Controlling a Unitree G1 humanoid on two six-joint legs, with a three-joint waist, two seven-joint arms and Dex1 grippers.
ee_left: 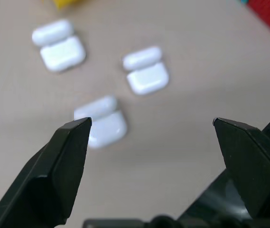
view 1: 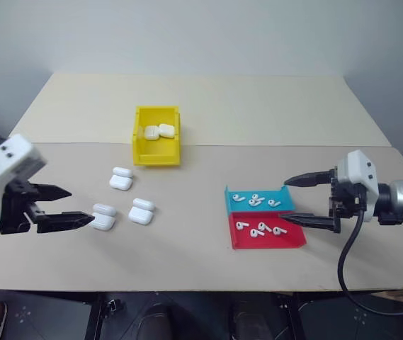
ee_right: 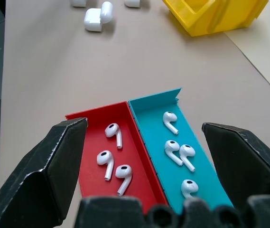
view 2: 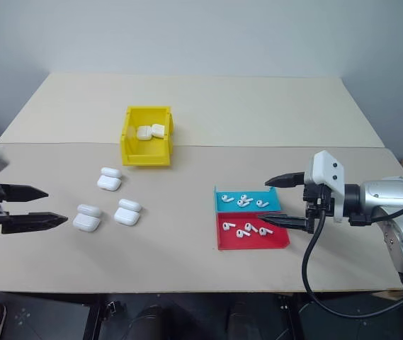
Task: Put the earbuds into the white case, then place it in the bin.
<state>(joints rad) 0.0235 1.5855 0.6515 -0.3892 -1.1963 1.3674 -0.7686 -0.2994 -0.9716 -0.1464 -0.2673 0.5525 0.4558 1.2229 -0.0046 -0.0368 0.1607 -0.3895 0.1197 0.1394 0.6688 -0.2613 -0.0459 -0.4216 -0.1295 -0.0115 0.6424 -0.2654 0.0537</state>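
A: Where do the arms sit?

B: In the left eye view the left gripper hangs at the left edge of the frame, fingers spread wide with nothing between them, tips just beside the nearest white case. The right gripper is at the right edge, also spread and empty, its lower finger at the edge of the red tray.

A: And the cases?

B: Three open ones lie on the counter left of centre: that nearest one, another just right of it, and a third above them. Two more rest inside the bin, upper centre-left.

A: The earbuds?

B: Split between two shallow trays, right of centre, touching side by side. The right wrist view shows three earbuds in the red tray and four in the blue tray.
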